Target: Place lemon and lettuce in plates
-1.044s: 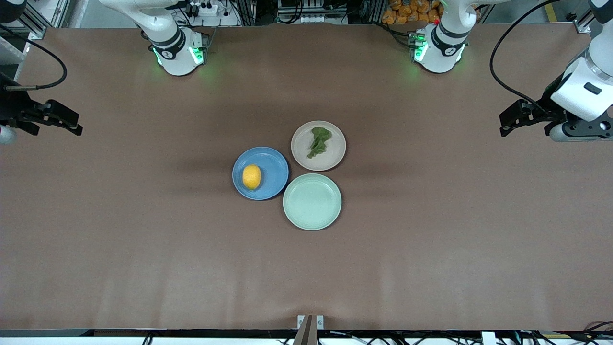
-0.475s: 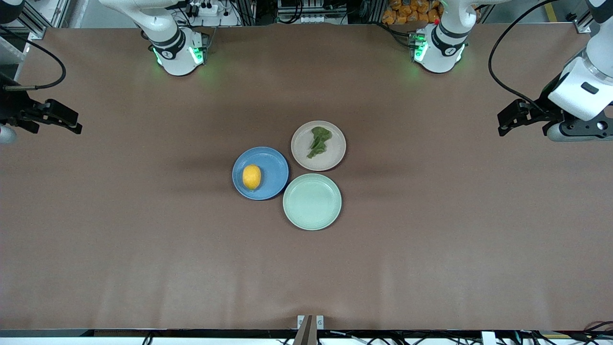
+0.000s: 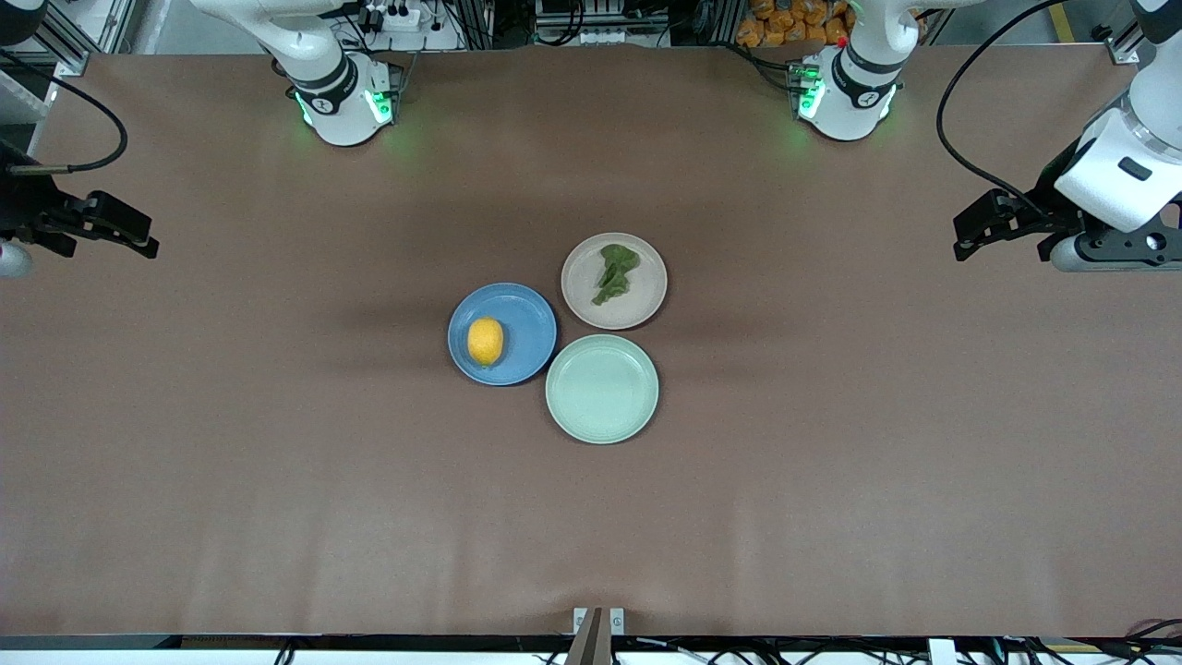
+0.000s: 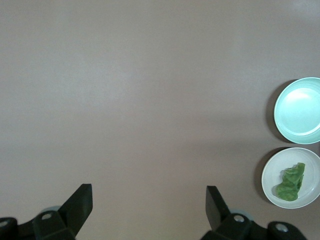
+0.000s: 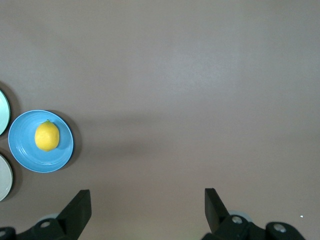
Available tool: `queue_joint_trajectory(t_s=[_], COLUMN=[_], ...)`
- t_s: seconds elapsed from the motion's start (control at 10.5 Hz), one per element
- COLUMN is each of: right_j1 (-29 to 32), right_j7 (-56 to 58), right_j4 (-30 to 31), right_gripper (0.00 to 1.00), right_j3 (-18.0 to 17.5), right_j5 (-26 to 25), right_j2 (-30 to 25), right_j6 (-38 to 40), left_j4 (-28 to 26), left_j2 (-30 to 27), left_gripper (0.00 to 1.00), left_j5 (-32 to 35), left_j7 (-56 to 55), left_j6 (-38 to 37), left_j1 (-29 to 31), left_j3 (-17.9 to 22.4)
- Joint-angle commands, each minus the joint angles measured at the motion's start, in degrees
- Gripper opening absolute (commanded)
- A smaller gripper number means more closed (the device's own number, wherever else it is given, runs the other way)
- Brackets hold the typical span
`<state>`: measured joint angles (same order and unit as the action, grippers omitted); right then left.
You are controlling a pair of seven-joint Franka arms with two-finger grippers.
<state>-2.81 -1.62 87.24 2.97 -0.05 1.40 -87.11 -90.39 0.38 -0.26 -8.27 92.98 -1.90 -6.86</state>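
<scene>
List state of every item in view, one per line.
lemon: lying in the blue plate, free
blue plate: holds the lemon
lettuce: lying in the beige plate, free
beige plate: holds the lettuce
mint-green plate: bare
left pincer: open, holding nothing, over bare table at the left arm's end
right pincer: open, holding nothing, over bare table at the right arm's end

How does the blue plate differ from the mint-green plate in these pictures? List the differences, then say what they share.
The blue plate holds the lemon; the mint-green plate holds nothing. The blue plate is a strong blue, the mint-green plate pale. The blue plate lies toward the right arm's end of the table, while the mint-green plate lies nearer the front camera. Both are round, shallow, rimmed and look alike in size.
</scene>
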Motion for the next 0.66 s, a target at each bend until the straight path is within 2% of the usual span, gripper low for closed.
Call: queue_joint_trajectory(t_s=[0.0,0.57], right_j1=[0.0,0.1], right_j7=[-0.7,-0.7], right_j4=[-0.1,-0.1], right_gripper=[1.0,1.0], right_j3=[0.1,0.2], right_j5=[1.1,1.1], right_j2=[-0.3,-0.3], right_j6=[0.5,0.5], left_j4=[0.8,0.8], left_j2=[0.0,-0.1], left_gripper=[1.0,1.0], left_j5=[-1.5,-1.5], left_j7=[1.2,1.0], left_j6=[-1.1,-1.1], left_j1=[0.1,0.0], left_j3=[0.3,-0.3])
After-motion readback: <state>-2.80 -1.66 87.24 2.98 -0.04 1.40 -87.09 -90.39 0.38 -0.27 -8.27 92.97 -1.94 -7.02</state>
